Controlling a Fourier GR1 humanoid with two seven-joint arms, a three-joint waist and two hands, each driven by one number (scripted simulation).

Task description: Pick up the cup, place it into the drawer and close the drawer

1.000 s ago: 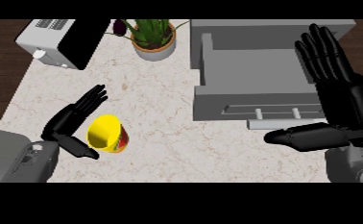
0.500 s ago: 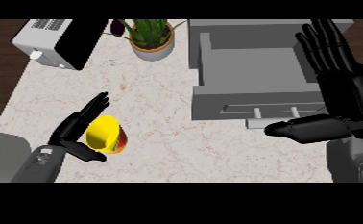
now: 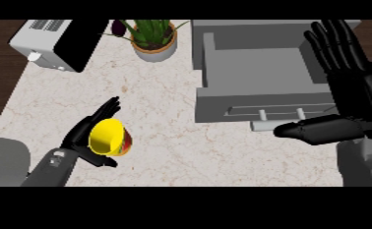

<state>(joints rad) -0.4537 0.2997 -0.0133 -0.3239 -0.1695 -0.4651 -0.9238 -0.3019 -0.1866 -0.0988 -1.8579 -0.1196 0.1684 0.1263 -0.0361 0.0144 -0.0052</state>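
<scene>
A yellow cup (image 3: pixel 109 137) with a red-orange side stands upright on the marble counter (image 3: pixel 160 105) at the lower left, its mouth facing up toward me. My left hand (image 3: pixel 83 137) cups it from the left, fingers straight behind it and the thumb below it. The grey drawer (image 3: pixel 254 75) stands pulled open at the upper right, its handle (image 3: pixel 280 115) on the front panel. My right hand (image 3: pixel 341 75) rests open at the right edge, fingers up over the drawer's right side and thumb pointing left near the handle.
A white toaster (image 3: pixel 54 43) sits at the upper left corner. A potted green plant (image 3: pixel 152 39) stands between it and the drawer. Bare counter lies between the cup and the drawer front.
My left hand has slid in closer around the cup, and the cup has stayed upright. The right hand has barely moved.
</scene>
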